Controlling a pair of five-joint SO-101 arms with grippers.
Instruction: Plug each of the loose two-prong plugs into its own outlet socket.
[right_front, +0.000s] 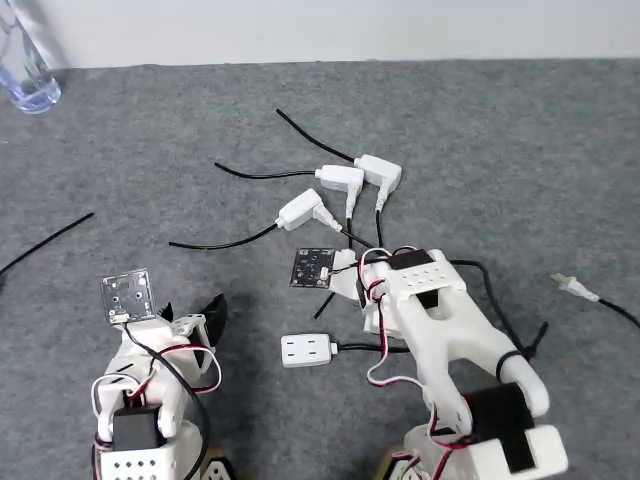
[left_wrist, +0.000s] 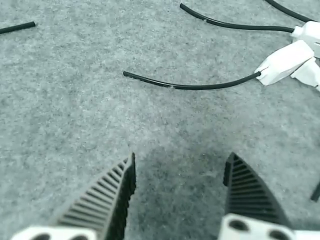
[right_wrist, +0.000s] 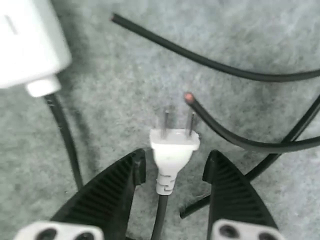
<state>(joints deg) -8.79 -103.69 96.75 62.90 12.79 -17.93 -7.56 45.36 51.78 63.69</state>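
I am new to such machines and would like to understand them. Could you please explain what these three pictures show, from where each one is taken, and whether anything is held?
These are two small robot arms at a table covered in grey felt. The high view looks down from above; the other two come from cameras on each wrist. White outlet sockets on black cords lie in the middle, a single socket nearer the arms. The left gripper is open over bare felt. The right gripper is open around a two-prong plug, not gripping it.
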